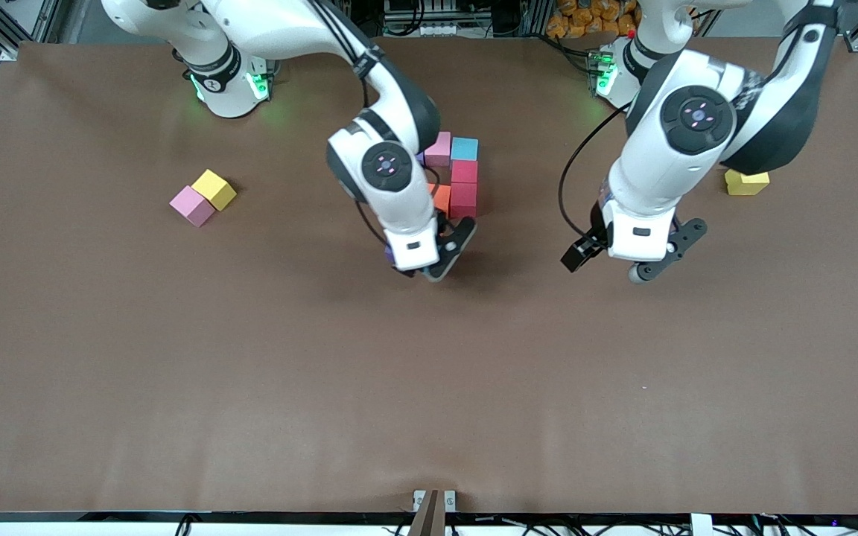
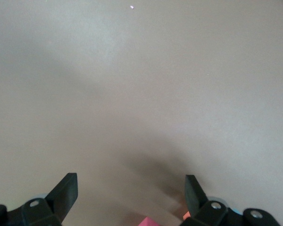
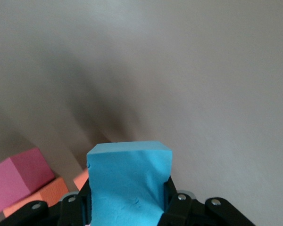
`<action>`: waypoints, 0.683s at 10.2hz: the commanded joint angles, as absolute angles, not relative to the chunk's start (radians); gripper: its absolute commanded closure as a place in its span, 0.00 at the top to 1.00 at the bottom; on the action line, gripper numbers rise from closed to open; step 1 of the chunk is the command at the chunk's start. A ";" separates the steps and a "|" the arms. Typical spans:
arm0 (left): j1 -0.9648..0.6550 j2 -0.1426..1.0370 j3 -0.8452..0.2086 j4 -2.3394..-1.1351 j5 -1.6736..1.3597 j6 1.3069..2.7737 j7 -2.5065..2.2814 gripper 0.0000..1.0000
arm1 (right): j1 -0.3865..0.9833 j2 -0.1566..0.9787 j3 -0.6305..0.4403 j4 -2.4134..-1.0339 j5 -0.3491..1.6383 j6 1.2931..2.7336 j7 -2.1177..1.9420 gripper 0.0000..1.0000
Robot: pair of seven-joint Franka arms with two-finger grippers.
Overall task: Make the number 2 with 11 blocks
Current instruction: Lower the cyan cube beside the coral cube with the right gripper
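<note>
Plainly, the right gripper [image 1: 429,272] was clenched on a light blue block [image 3: 129,183], hanging low over bare tabletop [image 1: 429,387] just beside the lower end of the unfinished number 2 [image 1: 455,179]; that figure sat about midway between the tabletop's two ends and closer to the edge where the arms' bases stood, showing a pink cube [image 1: 438,149], a light blue cube [image 1: 464,148], two red cubes [image 1: 464,192] and an orange cube [image 1: 442,198], the rest hidden by the arm; so the empty cell probably lay right under the carried block, toward the front camera from the orange cube, and the right arm was clearly the nearer one; the left gripper [image 1: 626,264] was moving with jaws released over bare tabletop toward its own end; a spare pink block [image 1: 191,205] touched a yellow cube [image 1: 214,189] toward the right arm's end.
</note>
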State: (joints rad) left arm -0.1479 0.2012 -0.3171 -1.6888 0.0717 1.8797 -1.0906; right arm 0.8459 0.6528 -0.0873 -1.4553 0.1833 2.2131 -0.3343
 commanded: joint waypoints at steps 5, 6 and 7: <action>-0.031 0.179 -0.311 -1.611 0.078 1.773 -0.749 1.00 | 0.914 0.732 -0.091 -1.451 0.207 2.364 -0.564 0.17; -0.026 0.179 -0.311 -1.612 0.083 1.772 -0.739 1.00 | 0.910 0.735 -0.078 -1.453 0.206 2.379 -0.612 0.16; -0.018 0.178 -0.311 -1.611 0.081 1.769 -0.739 1.00 | 0.896 0.744 -0.039 -1.457 0.203 2.402 -0.647 0.13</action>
State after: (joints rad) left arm -0.0257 0.1849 -0.3047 -1.6165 0.0717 1.7905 -0.7565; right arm 0.9091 0.7320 -0.0789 -1.4568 0.1900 2.3720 -0.5795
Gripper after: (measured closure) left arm 0.000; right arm 0.427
